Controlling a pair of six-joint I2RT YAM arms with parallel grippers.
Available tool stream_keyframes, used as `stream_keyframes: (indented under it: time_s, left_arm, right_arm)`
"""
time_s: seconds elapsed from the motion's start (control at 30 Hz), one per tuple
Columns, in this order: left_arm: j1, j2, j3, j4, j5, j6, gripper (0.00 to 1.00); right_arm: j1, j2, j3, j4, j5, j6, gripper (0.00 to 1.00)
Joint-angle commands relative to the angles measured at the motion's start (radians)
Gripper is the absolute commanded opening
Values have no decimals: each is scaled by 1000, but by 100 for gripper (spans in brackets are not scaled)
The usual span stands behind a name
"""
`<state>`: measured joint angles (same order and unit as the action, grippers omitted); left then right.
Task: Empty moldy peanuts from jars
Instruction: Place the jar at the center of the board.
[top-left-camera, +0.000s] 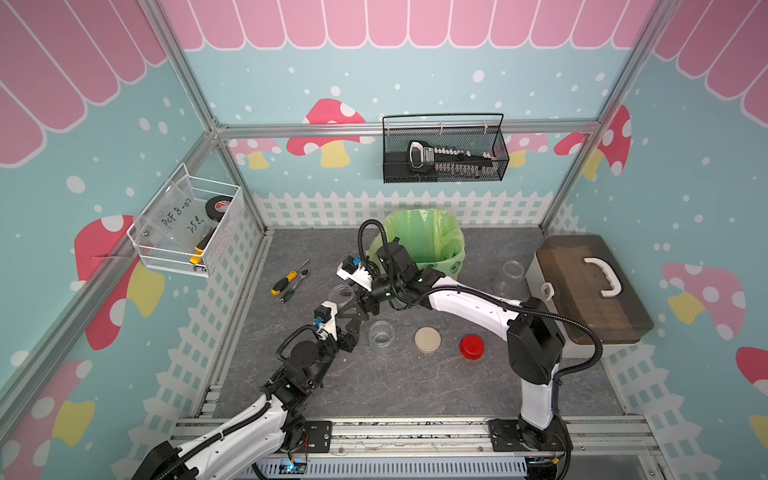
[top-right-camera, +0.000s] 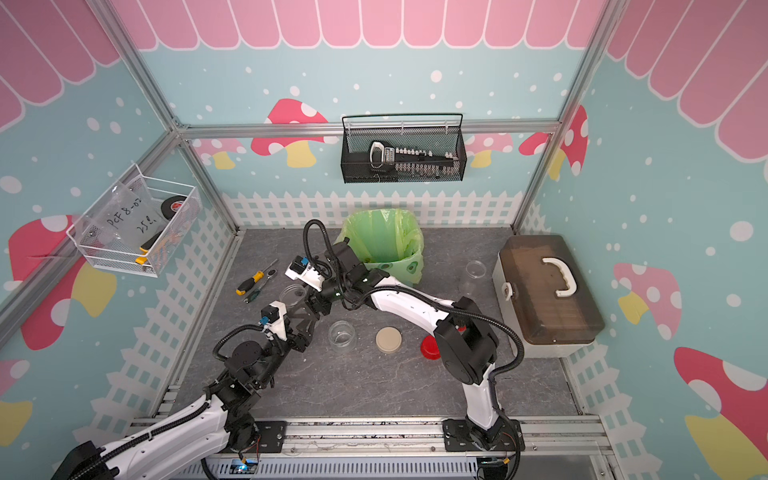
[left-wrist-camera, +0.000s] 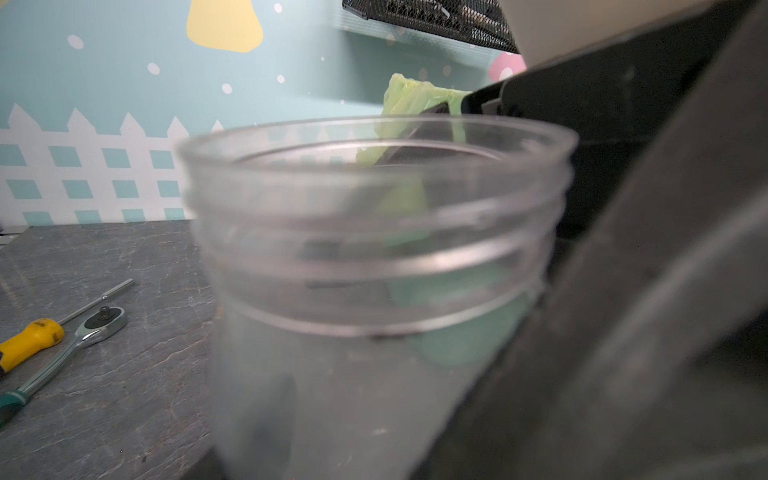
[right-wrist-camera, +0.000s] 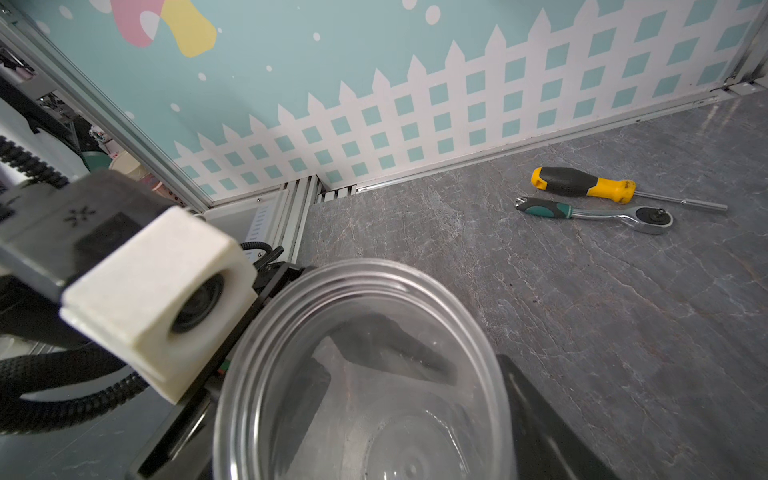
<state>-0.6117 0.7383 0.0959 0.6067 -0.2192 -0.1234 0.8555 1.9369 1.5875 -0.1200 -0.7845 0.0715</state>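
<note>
Since jar (top-left-camera: 340, 294) is lidless and shows no peanuts inside, it should handle as very light: clear thin plastic, stiff enough to clamp, smooth and likely slippery, and it could flex or pop out if squeezed hard. It sits left of bin (top-left-camera: 419, 243), mid-table, where both arms meet. Here left gripper (top-left-camera: 352, 308) is opening to let go of the jar body. Dark finger shapes show through the wall in both wrist views, but the grip is not fully clear. Just beside it is right gripper (top-left-camera: 368, 301): one finger (right-wrist-camera: 540, 415) shows next to the wall, and the two are apart. Best hold, I judge, is across the body under the threaded neck; the ridges stop slipping and the rim is weaker. Also open, second jar (top-left-camera: 382, 336) stands near beige lid (top-left-camera: 428, 340) and red lid (top-left-camera: 471, 345); third jar (top-left-camera: 510, 274) is by toolbox (top-left-camera: 590, 286).
</note>
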Motion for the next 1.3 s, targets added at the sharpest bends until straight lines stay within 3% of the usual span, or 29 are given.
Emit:
stream_keyframes:
  time_s: [0.0, 0.2, 0.5, 0.83, 0.97, 1.17, 1.27]
  left_arm:
    - [0, 4, 19, -20, 12, 17, 67]
    - [0, -32, 25, -78, 29, 9, 88]
    - [-3, -191, 22, -242, 65, -38, 99]
    - [-5, -717, -16, -595, -139, -104, 99]
    - [1, -573, 68, -637, -289, -149, 99]
    - [22, -460, 186, -562, -420, -125, 99]
    - [80, -412, 271, -521, -452, -119, 99]
  right_arm:
    - [21, 22, 30, -31, -36, 3, 64]
    - [17, 26, 36, -25, 12, 22, 63]
    - [-6, 35, 15, 127, 67, 104, 61]
    - [-15, 74, 50, 205, 250, 119, 61]
    - [-10, 106, 76, 241, 298, 139, 61]
    - [15, 162, 98, 291, 384, 147, 61]
    - [21, 183, 91, 336, 424, 173, 61]
